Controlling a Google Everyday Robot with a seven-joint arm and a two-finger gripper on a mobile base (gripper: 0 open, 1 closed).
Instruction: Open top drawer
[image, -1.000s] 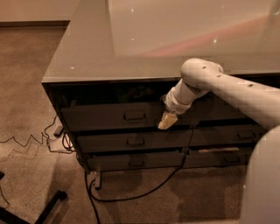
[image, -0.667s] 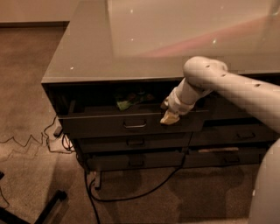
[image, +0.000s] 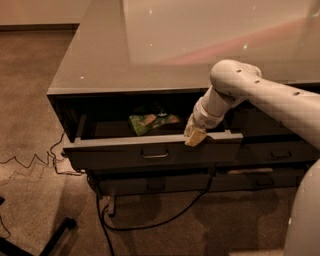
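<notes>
The gripper (image: 195, 136) on the top drawer's (image: 115, 152) front edge hides interior behind it.

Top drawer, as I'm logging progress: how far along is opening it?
Done: the top drawer stands partly pulled out, a green packet showing inside. In hand: the hand sits at its front's upper edge, right of the pull. Left: perhaps pulling further, then withdrawing.

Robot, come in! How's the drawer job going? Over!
Copy: tool on front lip of top drawer, right of pull. Drawer partway out, green packet inside. Below, a cable on the floor, not blocking.
</notes>
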